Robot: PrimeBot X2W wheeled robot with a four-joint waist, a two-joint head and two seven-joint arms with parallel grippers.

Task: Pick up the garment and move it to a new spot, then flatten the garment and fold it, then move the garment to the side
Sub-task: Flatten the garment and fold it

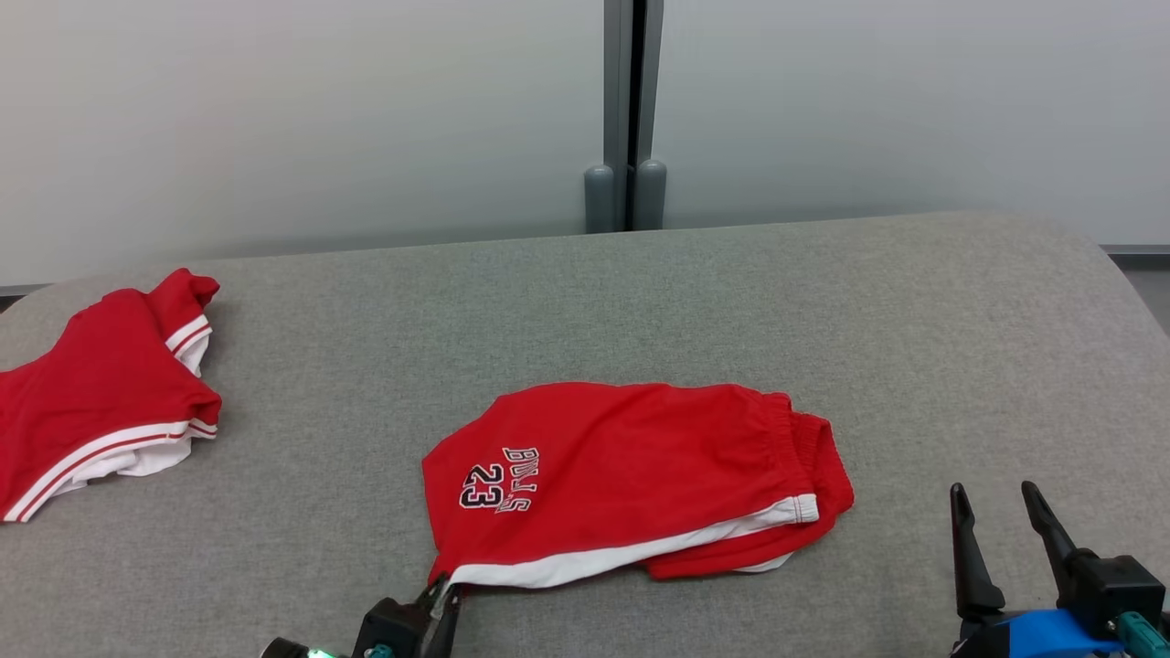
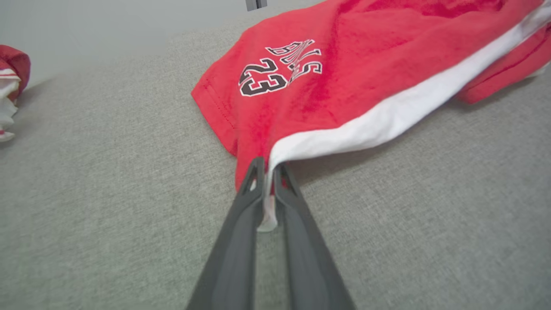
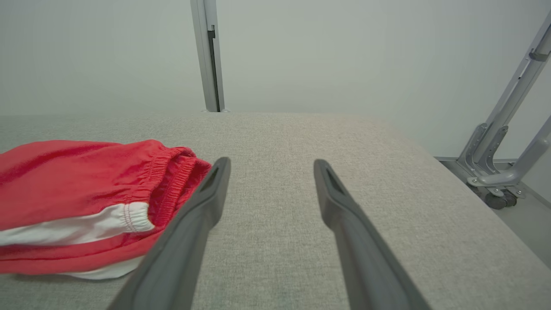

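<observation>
While the left gripper [image 1: 442, 590] is clamped tight on the near left corner of the shorts [image 1: 631, 475], the rest of that garment lies on the grey tabletop [image 1: 695, 302], about midway between its left and right edges and closer to the near edge than the far one. The pinch falls on the end of the white side stripe: in the left wrist view a tab of white cloth sticks out between the two dark fingers, and the hem beside it is a little raised, with shadow under it. The shorts are red, one layer over another – a lower layer peeks out along the near side toward the right. A dark "23" print sits near the left hem, and the gathered waistband faces the right edge. The right gripper [image 1: 994, 493] is over the near right part of the tabletop, just beside the waistband and clear of the cloth in the head view, its jaws wide apart and holding nothing. A second garment [image 1: 101, 393], also red with white trim, lies bunched at the left edge, well apart from the shorts. Beyond the far edge stand pale wall panels joined by a grey post [image 1: 626, 110] – and past the right edge a metal frame [image 3: 499, 142] rests on a caster.
</observation>
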